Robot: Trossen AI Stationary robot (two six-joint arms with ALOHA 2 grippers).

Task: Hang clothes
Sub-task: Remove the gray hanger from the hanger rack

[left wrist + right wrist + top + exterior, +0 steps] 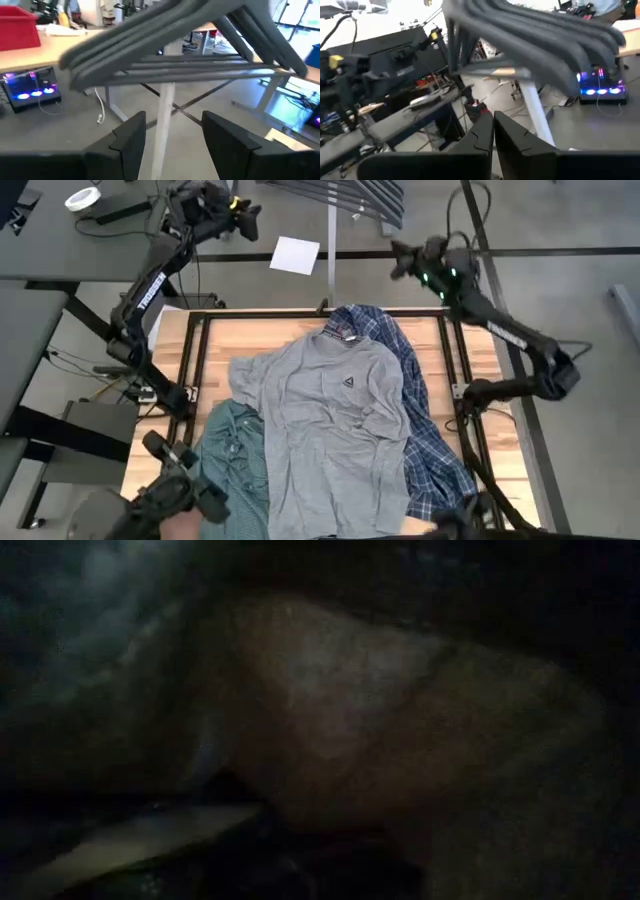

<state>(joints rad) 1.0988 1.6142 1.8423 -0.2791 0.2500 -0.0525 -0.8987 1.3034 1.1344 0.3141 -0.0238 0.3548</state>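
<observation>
Three shirts lie piled on the wooden table. The grey tee with a small dark chest logo is spread on top in the middle. The blue-white plaid shirt lies under its right side and the green checked shirt under its near left. Both grippers are raised beyond the table's far edge, apart from the clothes. My left gripper is open and faces a bundle of grey hangers on a white pole. My right gripper is shut with nothing in it, pointing at the same hangers.
The hangers sit on the pole behind the far edge. A white sheet lies on the floor there, and a tape roll is on the desk at far left. Cloth blocks the low view.
</observation>
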